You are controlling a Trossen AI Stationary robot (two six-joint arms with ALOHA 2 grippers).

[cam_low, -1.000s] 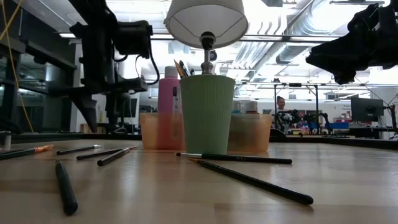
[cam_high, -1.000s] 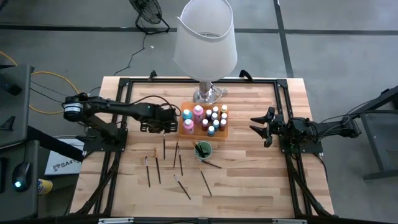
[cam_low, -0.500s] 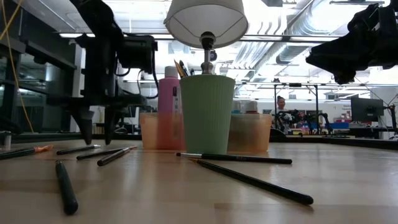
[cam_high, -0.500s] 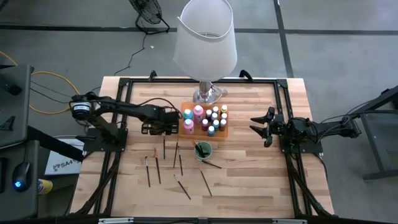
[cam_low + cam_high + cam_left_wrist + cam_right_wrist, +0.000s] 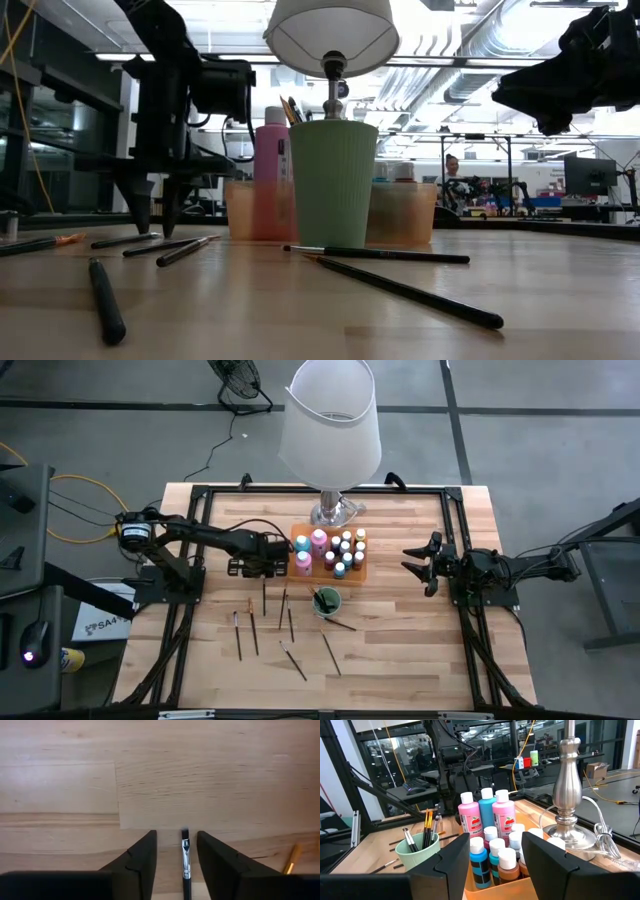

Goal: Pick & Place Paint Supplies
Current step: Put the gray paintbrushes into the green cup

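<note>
- Down at the table's left-centre, the left gripper (image 5: 262, 567) points at the wood just left of the orange tray (image 5: 357, 571), its fingers (image 5: 140, 862) spread apart with nothing clamped.
- From the left wrist view, a thin brush (image 5: 185, 862) lies on the table in the gap between the two fingers, bristle end forward; neither finger visibly touches it.
- At table height, the left gripper's tips (image 5: 150, 205) sit close above the tabletop, beside the loose brushes lying there.
- Loose dark-handled brushes (image 5: 256, 633) are scattered on the wood in front of the tray, several lying roughly parallel and two more (image 5: 331, 655) angled below the green cup (image 5: 326, 601).
- That green cup stands just in front of the tray and holds several brushes (image 5: 426, 829) upright.
- Inside the orange tray stand two taller pink bottles (image 5: 503, 817) with a teal bottle (image 5: 487, 812) between them, and a cluster of small paint bottles (image 5: 493, 853) with pale caps.
- Behind the tray stands the lamp (image 5: 331, 422), its metal stem (image 5: 569, 785) near the bottles.
- Well apart at the table's right side, the right gripper (image 5: 424, 563) waits above the wood, fingers open and empty, facing the tray.
</note>
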